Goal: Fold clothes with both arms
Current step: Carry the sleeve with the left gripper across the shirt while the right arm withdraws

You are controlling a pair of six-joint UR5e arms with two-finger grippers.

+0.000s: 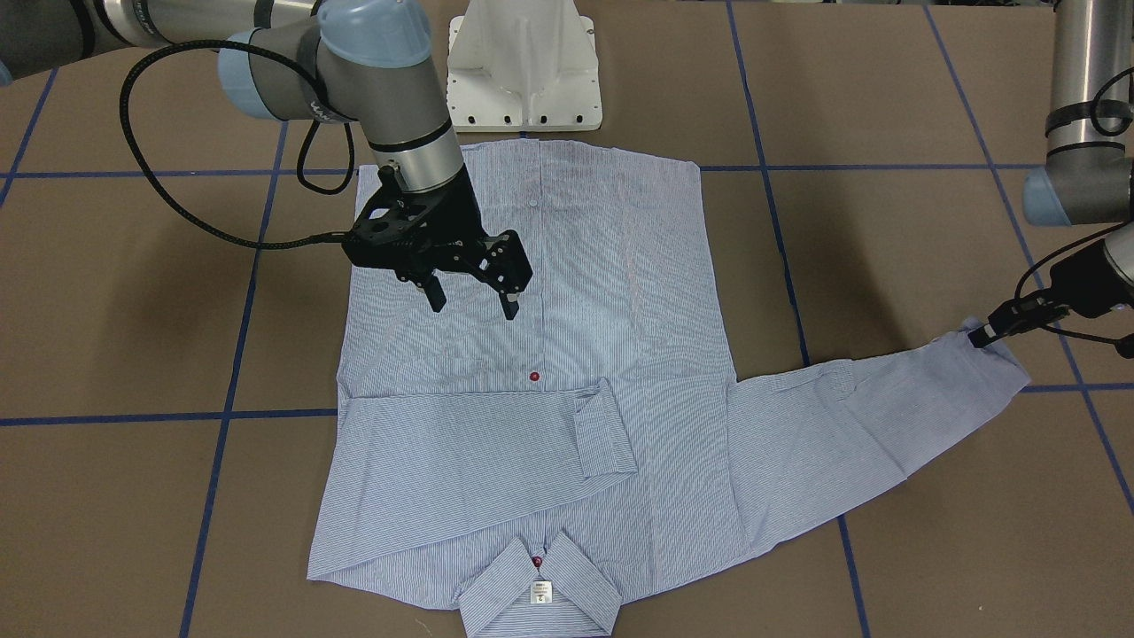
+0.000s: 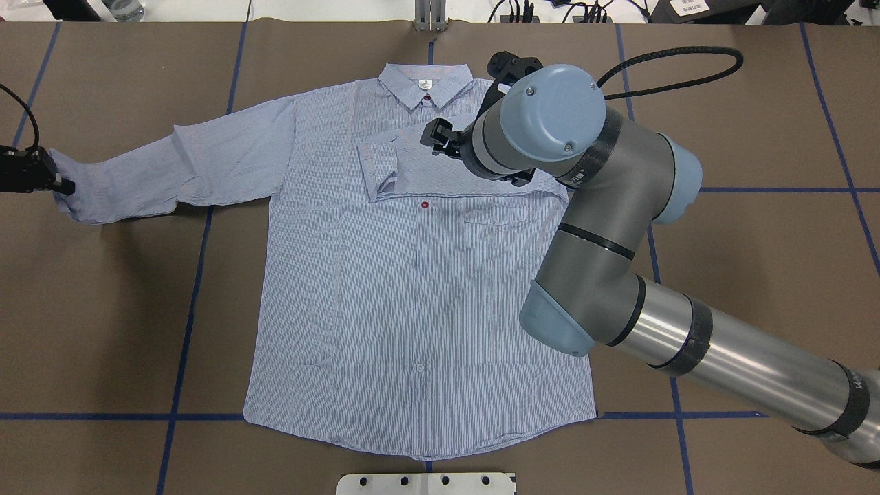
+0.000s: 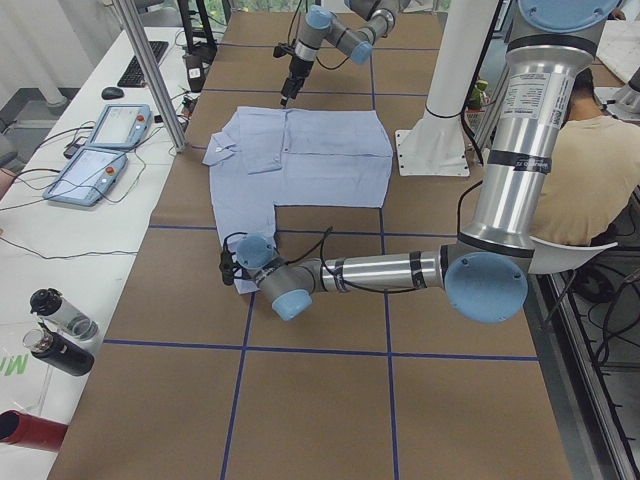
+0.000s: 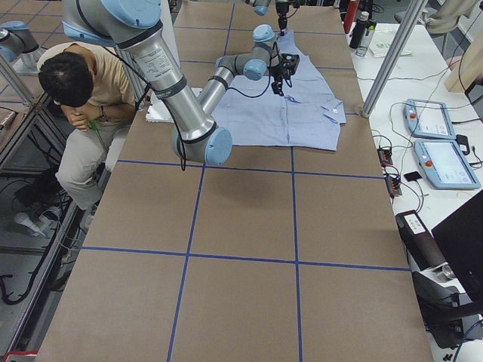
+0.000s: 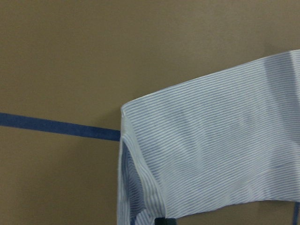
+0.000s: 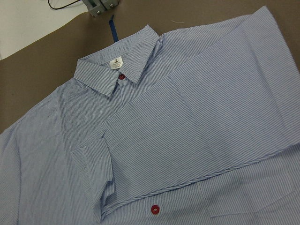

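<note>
Collar sits lowest in the front view, closest to you, with the shirt spread flat and buttoned on the table in the middle of the frame, hem toward the top edge. One sleeve lies folded across the chest, its end resting near the button line just below center.

The other sleeve stretches out to the right of the frame. At its far end the left gripper is pinched on the cuff; its wrist view shows only striped cloth filling the lower right.

The right gripper hovers over the shirt body in the upper left of the frame, fingers spread and holding nothing.

You look to be in the sleeve-folding step, half done: one sleeve is in, one is out.

- Next, I would expect you to lift the held cuff and carry it across the chest so it lies over the first sleeve.
- Keep the crease at the shoulder seam and keep the sleeve flat, not twisted.
- Move the right gripper out of that path, or use it to pin the shoulder.
</note>
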